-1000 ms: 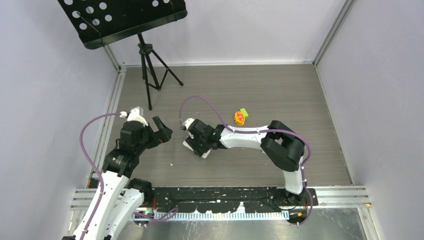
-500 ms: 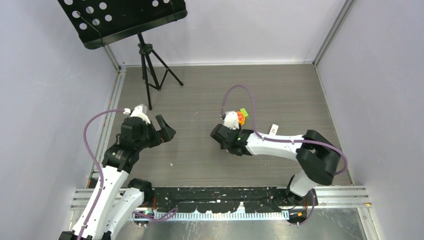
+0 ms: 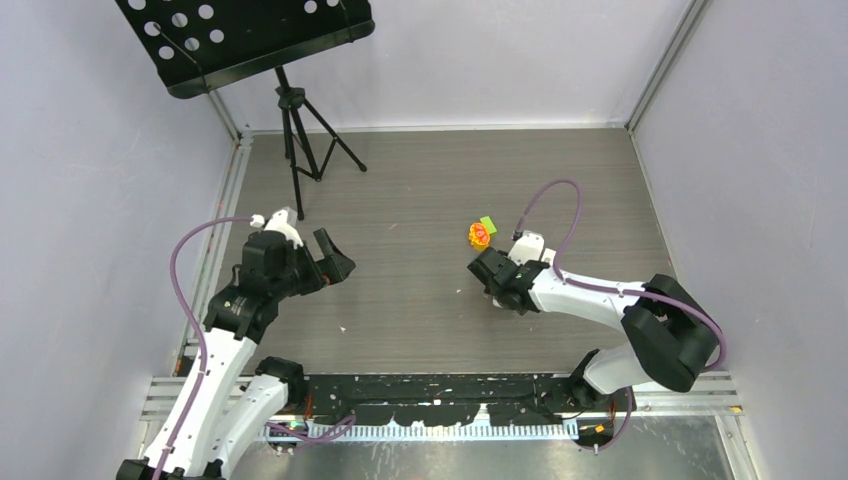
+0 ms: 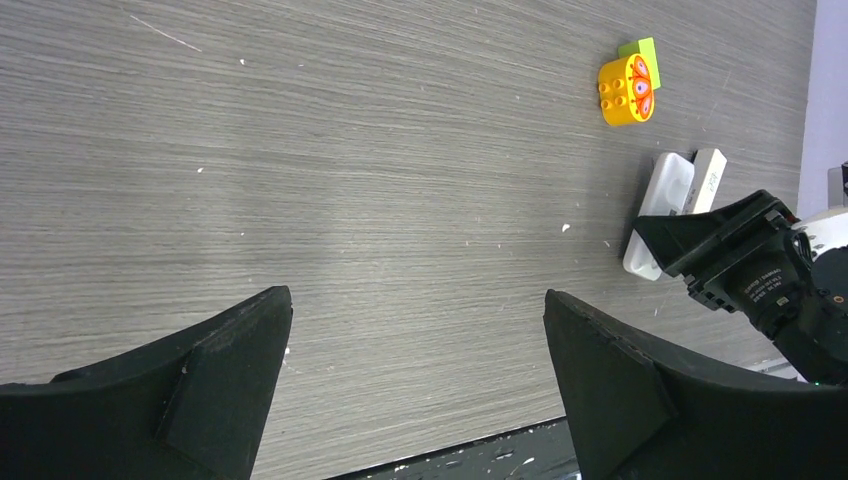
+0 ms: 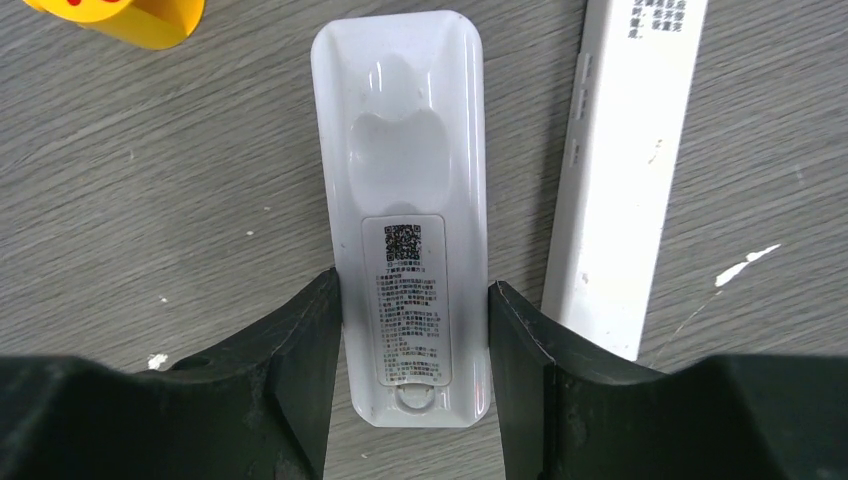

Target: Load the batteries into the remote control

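Remote control (image 5: 410,150) lies label-side up on the desk (image 5: 150,200), clamped between the right fingers (image 5: 290,350), with a slim white printed strip (image 5: 620,180) just beside it. Left fingers (image 4: 200,380) hang wide apart, empty. No batteries show anywhere, so loading looks unstarted. Only the right wrist view cuts off the yellow toy (image 4: 628,90); overhead, the remote is hidden.

QR code label (image 5: 414,300) on remote control (image 5: 404,150), print illegible
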`<state>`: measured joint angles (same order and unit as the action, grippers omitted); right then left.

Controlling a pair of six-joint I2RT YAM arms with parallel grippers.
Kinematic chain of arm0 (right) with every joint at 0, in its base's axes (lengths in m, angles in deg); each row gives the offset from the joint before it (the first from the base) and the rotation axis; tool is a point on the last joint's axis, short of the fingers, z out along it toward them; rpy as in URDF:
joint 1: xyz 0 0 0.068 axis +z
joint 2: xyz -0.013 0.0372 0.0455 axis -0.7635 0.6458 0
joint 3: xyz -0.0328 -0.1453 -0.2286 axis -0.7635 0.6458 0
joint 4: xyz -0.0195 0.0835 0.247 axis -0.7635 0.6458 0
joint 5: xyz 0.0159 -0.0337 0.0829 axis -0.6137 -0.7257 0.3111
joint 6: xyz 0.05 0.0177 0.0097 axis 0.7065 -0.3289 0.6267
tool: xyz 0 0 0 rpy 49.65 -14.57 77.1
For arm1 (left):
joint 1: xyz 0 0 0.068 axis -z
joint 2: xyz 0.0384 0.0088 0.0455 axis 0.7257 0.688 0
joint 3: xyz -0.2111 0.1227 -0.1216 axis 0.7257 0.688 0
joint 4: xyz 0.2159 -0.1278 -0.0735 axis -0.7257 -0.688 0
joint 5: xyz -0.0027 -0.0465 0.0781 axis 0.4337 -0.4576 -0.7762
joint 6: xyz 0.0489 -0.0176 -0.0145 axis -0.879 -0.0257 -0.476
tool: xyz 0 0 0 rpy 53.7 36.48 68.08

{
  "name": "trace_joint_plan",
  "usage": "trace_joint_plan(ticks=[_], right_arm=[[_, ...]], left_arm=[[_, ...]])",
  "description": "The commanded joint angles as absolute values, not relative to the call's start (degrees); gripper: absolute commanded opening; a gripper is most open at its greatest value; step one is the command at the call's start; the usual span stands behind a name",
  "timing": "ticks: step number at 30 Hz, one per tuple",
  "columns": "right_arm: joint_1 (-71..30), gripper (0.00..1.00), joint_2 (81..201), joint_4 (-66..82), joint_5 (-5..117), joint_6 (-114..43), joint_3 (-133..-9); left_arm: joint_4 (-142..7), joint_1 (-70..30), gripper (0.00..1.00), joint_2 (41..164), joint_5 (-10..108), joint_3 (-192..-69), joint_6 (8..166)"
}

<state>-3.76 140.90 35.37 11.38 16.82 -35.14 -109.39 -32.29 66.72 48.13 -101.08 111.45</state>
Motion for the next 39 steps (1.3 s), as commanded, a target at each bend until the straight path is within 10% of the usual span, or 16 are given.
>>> trace_joint_plan(ticks=[1,16,29,39], right_arm=[[-4.0,0.50,141.0,32.8,12.2,19.4,-36.0],[-4.2,0.72,131.9,37.6,13.3,15.0,-37.0],[-4.2,0.84,83.4,55.8,-3.7,-0.3,-46.3],[-4.2,0.87,78.4,67.9,-12.0,-5.6,-62.8]], left_arm=[[-110.3,-32.3,1.00,65.4,49.4,-104.3,110.7],[-119.5,-32.3,1.00,63.6,47.9,-110.8,107.8],[-128.2,-32.3,1.00,53.7,35.6,-119.7,106.8],[-130.8,-32.3,1.00,45.0,30.2,-123.4,104.9]])
